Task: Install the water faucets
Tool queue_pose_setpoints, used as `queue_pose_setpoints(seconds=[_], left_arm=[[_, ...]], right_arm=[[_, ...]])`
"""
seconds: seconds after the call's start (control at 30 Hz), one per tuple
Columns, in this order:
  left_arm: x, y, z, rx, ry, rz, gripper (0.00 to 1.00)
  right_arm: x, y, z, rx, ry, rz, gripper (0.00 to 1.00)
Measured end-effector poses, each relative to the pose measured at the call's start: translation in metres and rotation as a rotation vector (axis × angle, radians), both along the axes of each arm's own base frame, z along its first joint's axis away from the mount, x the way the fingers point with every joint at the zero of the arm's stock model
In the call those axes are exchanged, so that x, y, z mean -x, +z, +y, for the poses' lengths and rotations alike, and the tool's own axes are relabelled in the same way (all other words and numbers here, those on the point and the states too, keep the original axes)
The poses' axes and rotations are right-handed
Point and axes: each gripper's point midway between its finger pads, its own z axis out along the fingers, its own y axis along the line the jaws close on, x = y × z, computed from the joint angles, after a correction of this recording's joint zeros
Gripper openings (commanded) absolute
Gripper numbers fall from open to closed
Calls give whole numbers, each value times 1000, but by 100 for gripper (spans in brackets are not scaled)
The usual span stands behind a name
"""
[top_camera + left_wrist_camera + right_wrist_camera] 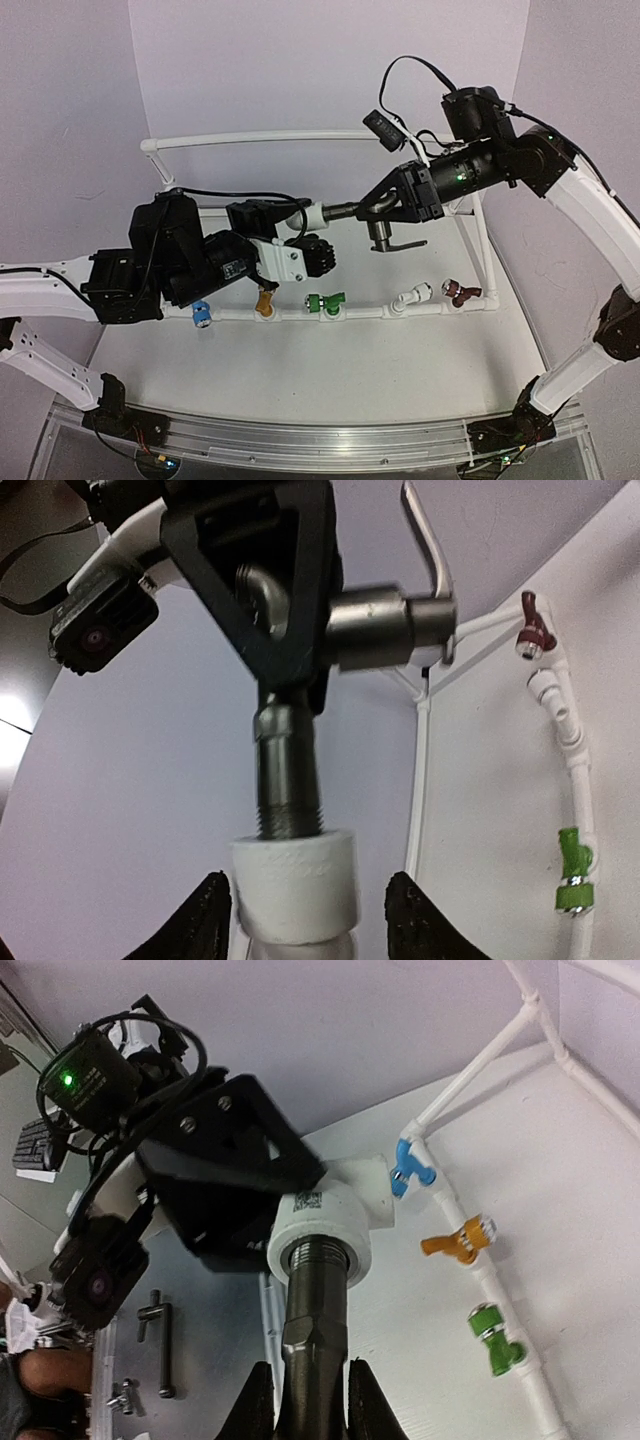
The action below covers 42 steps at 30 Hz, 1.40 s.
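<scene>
Five little taps already sit in a row on the long white plastic pipe (368,312) at the front of the frame: a blue tap (201,315), a gold tap (265,300), a green tap (325,303), a white tap (410,297) and a maroon tap (460,291). The last one, a dark grey metal tap with a bent lever handle (380,230), is not on the pipes yet. It is up in the air over the middle of the table, between the two arms. The right gripper (308,1405) is squeezed tight on the tap's body, one finger on each side. The screw end of the grey tap goes into the mouth of a white plastic fitting (295,880). Some of the screw thread shows outside, so I think it is not twisted all the way in. The left gripper (312,915) has its fingers close on both sides of the fitting and seems to be gripping it. So most of the job looks done. What is left is to finish twisting this tap in and then join its fitting to the frame. The white table top (300,380) is flat and smooth. Thin white pipes run along the back and the right side. The walls are pale purple and plain.
</scene>
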Motion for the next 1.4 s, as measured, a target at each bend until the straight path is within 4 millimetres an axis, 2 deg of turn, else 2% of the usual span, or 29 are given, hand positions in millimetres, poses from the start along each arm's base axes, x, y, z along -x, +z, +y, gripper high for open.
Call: queue_pose_setpoints(seconds=[0.1,0.2,0.37,0.47,0.6,0.73,0.8,0.9,1.0,1.2,1.3,1.4], left_arm=[[15,3,-8,27,-58,-3,82],[20,5,-9,51,-78,7,99],[15,14,-3,121,-57,40,100],[13,23,8,201,-46,113,100],[7,43,36,347,-53,320,100],[-20,70,75,535,-50,572,100],[-26,80,87,610,-73,692,100],[-19,81,81,628,-172,890,100],[-17,73,67,599,-257,1092,100],[-43,43,53,591,-344,1547,100],[-52,38,49,617,-380,1723,100],[-48,40,45,623,-417,1852,100]], right_arm=[[-7,6,3,-19,-3,-91,0],[-14,10,4,-26,-13,-171,0],[-22,14,-1,-17,-36,-290,0],[-26,19,-8,-9,-58,-383,0],[-29,29,-23,-3,-89,-554,0],[-28,43,-37,-14,-109,-744,0],[-28,52,-43,-19,-112,-843,0],[-28,64,-48,-26,-107,-982,0],[-25,66,-51,-14,-73,-1115,0],[-16,43,-55,72,32,-1381,0],[-14,32,-53,123,82,-1515,0],[-14,23,-52,173,118,-1628,0]])
